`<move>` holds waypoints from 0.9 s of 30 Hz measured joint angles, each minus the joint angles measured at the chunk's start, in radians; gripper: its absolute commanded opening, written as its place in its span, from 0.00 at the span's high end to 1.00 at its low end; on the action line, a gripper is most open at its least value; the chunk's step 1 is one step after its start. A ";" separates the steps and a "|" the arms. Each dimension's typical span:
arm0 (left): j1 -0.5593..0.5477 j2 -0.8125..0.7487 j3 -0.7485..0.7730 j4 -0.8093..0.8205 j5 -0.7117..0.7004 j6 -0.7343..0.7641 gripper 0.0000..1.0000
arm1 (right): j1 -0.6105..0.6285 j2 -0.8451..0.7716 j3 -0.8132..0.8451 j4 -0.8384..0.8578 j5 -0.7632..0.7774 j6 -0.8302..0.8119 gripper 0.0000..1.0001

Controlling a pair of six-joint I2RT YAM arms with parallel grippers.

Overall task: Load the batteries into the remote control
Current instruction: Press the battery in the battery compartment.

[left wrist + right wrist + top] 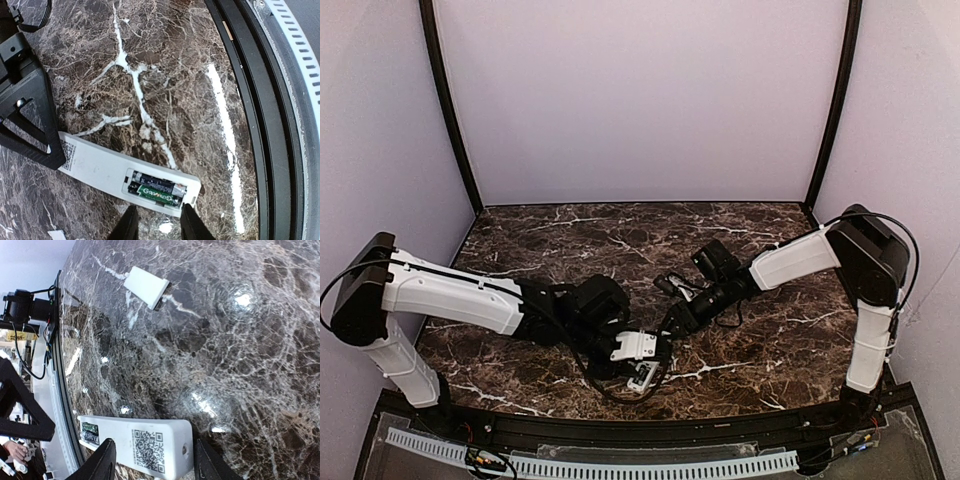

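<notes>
The white remote control lies back-up on the marble, its battery bay uncovered. Two batteries sit side by side in the bay, one dark, one green. My left gripper is open just short of the bay end, with only table between its fingers. My right gripper is open astride the other end of the remote control, which bears a QR label. One finger stands in front of the body, the other a small gap off the end. Its black finger shows in the left wrist view over that end.
A small white cover piece lies on the marble apart from the remote. The black rail of the table's near edge runs close by the bay end. Both arms meet near the front middle of the table.
</notes>
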State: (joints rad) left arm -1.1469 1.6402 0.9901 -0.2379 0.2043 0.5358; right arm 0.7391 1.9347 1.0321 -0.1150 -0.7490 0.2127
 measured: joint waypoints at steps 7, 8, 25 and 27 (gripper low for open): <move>0.005 -0.025 -0.042 0.024 -0.048 -0.064 0.69 | -0.006 -0.012 0.001 -0.012 0.002 -0.009 0.41; 0.005 -0.025 -0.043 0.027 -0.051 -0.069 0.70 | -0.007 -0.013 0.001 -0.013 0.002 -0.010 0.42; -0.008 0.082 -0.026 0.072 -0.055 -0.076 0.74 | -0.014 -0.015 0.001 -0.021 0.009 -0.014 0.47; -0.008 0.085 -0.024 0.074 -0.055 -0.075 0.74 | -0.014 -0.015 0.001 -0.021 0.010 -0.014 0.47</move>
State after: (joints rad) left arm -1.1549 1.7252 0.9665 -0.1638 0.1493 0.4610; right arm 0.7254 1.9198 1.0328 -0.1364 -0.7395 0.1982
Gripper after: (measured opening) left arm 0.260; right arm 0.535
